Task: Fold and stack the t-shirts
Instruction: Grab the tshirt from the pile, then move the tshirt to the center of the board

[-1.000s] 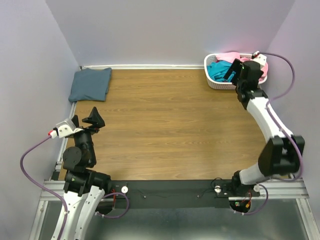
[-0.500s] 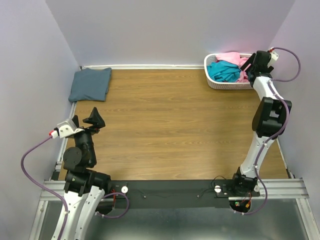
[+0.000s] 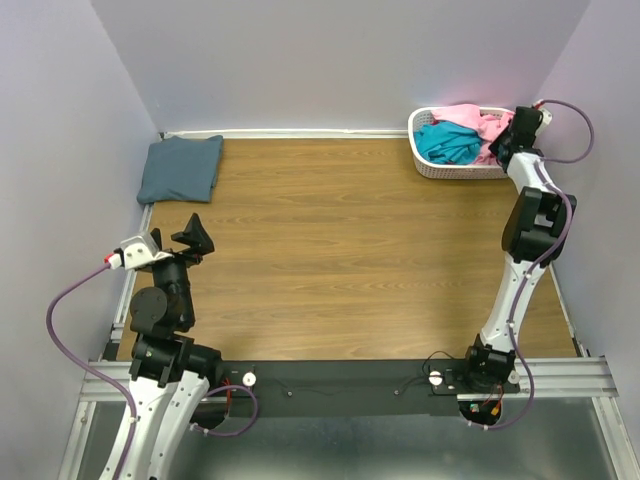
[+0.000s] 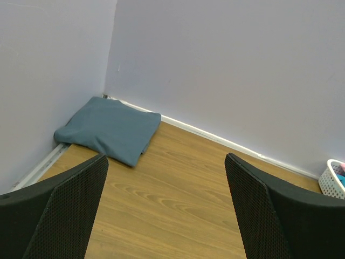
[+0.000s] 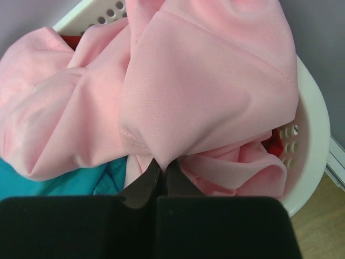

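Observation:
A light pink t-shirt (image 5: 205,86) lies crumpled on top in the white basket (image 3: 440,165) at the back right. My right gripper (image 5: 163,164) is shut on a fold of it, the cloth pinched between the fingertips. A teal t-shirt (image 3: 445,143) lies in the basket's left part, and a dark red t-shirt (image 5: 274,143) peeks out under the pink one. A slate blue-grey t-shirt (image 3: 181,167) lies folded in the back left corner. My left gripper (image 4: 167,210) hangs open above the wood near the left edge, nothing between its fingers.
Lilac walls close in the wooden table (image 3: 340,250) at the back and both sides. The basket's rim (image 5: 312,135) curves just right of my right fingers. The right arm (image 3: 525,240) stretches along the right wall.
My right gripper reached into the basket's right end and shut on the pink t-shirt. The left arm shifted only slightly.

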